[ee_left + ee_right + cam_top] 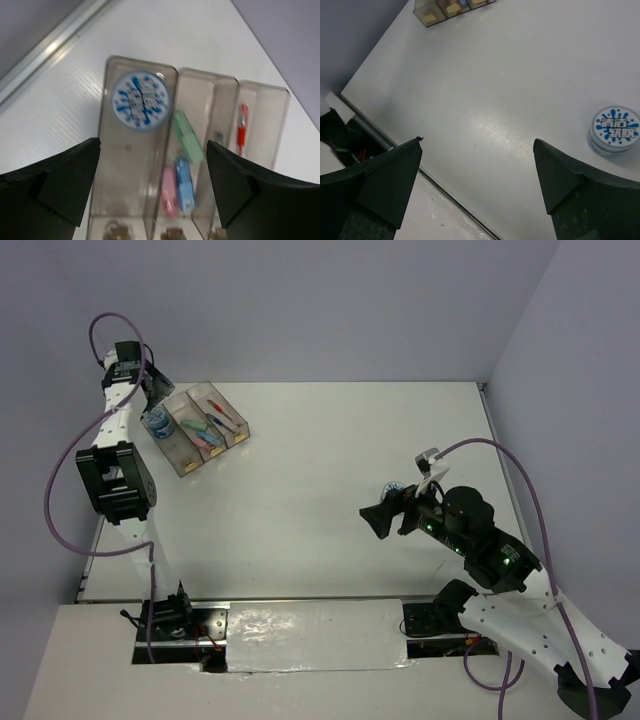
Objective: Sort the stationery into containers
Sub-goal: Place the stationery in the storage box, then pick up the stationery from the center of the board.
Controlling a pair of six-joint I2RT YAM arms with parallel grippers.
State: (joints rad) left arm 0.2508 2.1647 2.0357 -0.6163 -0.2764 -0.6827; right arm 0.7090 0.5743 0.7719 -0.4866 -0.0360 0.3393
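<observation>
On my top feed the white table (320,490) fills most of the frame. The left arm (115,480) reaches up the left edge and the right arm (500,570) angles in from the lower right.

The left gripper (152,150) hangs over the clear containers (200,427) in the upper left. I see its jaws spread wide with nothing between them. The right gripper (477,145) is also wide open and empty, over bare table right of centre.

On the left wrist feed, one blue-white lidded tub stands in the left compartment, near its far end. The middle compartment holds the green bar (187,136), with the pink bar (170,192) and blue bar (185,185) side by side below it. The red pen (242,130) lies in the right compartment.

The second lidded tub (615,129) sits on the table at the right edge of the right wrist feed, well apart from the containers and just beside that gripper.
</observation>
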